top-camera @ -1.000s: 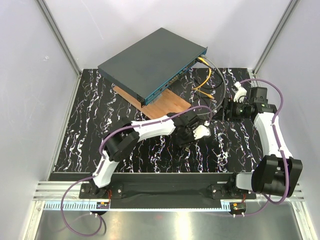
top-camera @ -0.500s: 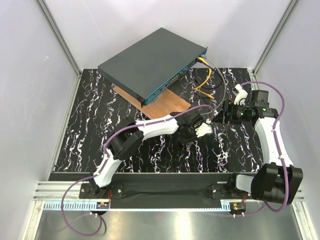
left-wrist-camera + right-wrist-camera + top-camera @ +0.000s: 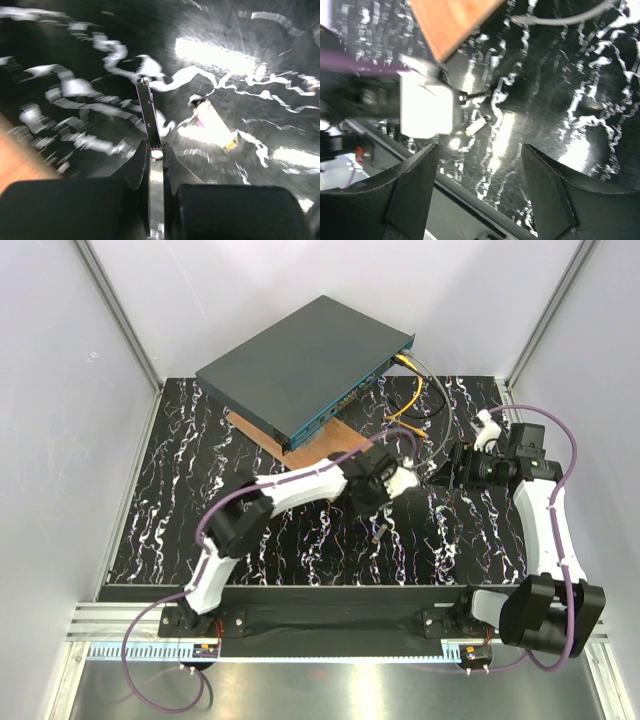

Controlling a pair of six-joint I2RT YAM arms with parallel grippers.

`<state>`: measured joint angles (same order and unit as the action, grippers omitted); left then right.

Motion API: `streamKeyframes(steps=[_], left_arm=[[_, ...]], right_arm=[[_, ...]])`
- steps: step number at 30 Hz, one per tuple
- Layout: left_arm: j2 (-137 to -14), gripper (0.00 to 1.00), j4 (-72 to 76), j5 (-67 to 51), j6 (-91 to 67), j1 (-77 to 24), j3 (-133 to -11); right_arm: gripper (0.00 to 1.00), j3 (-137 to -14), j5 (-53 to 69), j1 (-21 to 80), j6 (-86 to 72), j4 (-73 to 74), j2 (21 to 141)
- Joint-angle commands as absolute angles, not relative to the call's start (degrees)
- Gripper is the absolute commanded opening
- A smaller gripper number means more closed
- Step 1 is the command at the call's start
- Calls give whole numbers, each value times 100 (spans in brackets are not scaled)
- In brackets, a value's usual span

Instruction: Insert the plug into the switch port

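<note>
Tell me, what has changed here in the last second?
The left fingers closed on a thin grey piece and moved away from the bases, toward the switch. The right arm shifted slightly; the right fingers stayed open. Switch, wooden board and yellow cables stayed put.
</note>
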<state>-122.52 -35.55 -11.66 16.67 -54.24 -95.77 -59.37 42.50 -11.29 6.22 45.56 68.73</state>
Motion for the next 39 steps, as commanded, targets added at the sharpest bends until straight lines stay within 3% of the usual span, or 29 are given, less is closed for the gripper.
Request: streamKeyframes(steps=[1,7,14,21,30,33,39], left_arm=[[-10779,0,-3235,-1555,900,-5309,-9774],[-9590,0,-1771,-1513,-613,-5142,-9247],[-9299,0,-879,-660,-1564,-5168,-9474],[-9167,0,-72,-773,-1871,-5282,-9045],[-9105,0,343,-607,-2153,-5300,-8921],[-9123,0,465,-554,-2144,-5309,-8912],[-9167,0,562,-606,-2144,-5361,-8903]], right_arm=[[75,-6275,4937,-1169,117,4237,6514],[78,-6363,5703,-1169,-1515,2903,6144],[80,-5792,5688,-1082,-4314,-394,5503],[73,-6003,5317,-441,-4394,-798,5792],[76,-5915,5239,-185,-4721,-917,5985],[73,-5941,5072,-70,-4299,-546,6012],[54,-5977,5027,-35,-4078,-475,6205]])
